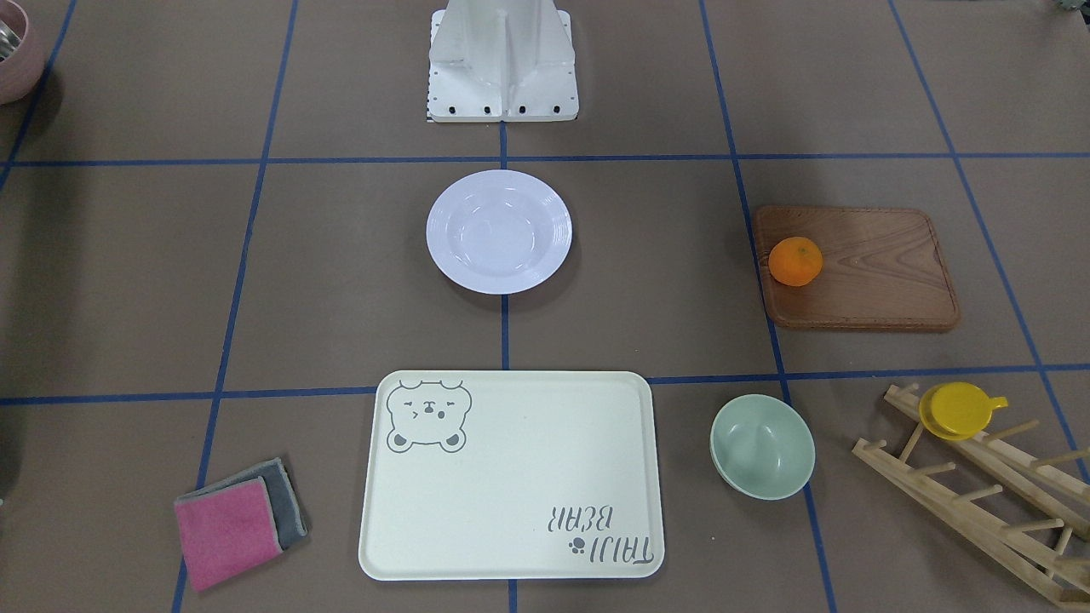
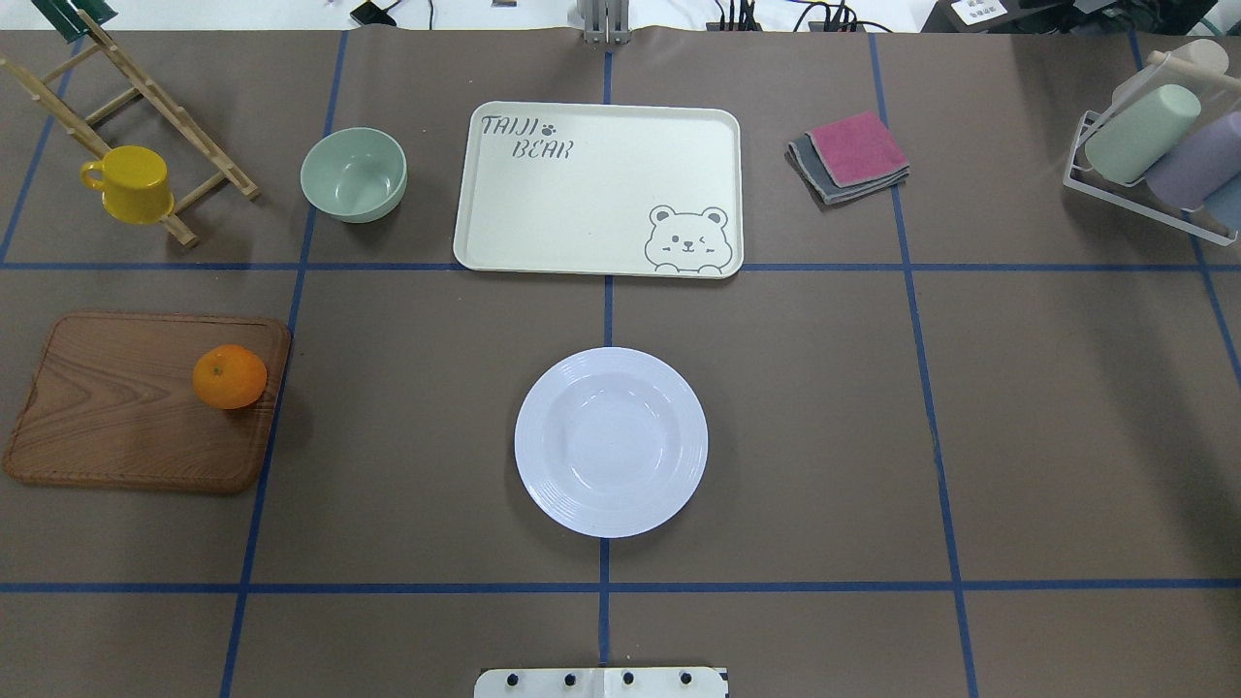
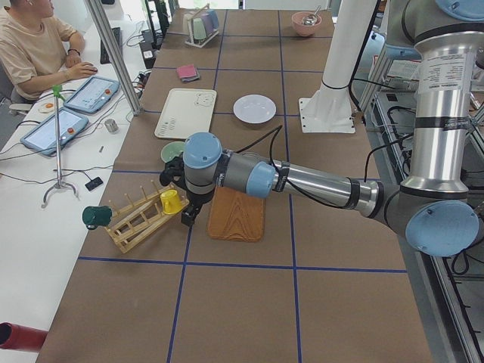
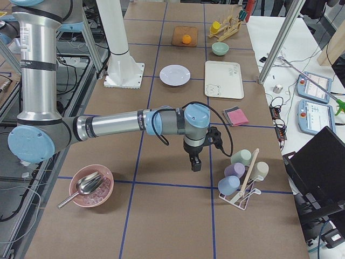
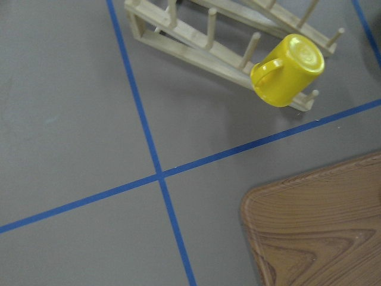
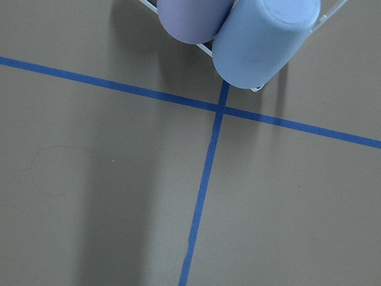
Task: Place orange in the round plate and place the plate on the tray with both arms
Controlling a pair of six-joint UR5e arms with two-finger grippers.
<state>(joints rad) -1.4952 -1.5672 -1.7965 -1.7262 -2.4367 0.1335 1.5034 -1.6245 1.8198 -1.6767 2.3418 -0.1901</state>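
Observation:
The orange rests on the right edge of a brown wooden board, on the robot's left side of the table. At the table's centre stands the white round plate, with nothing in it. Beyond it lies the cream tray, bare. Only the side views show the grippers. My left gripper hangs over the table by the board's outer edge, near the yellow cup. Far off on the robot's right, my right gripper points down close to a cup rack. I cannot tell whether either is open or shut.
A pale green bowl sits left of the tray and folded pink and grey cloths to its right. A yellow cup hangs on a wooden rack. Pastel cups, a pink bowl and a seated person are nearby.

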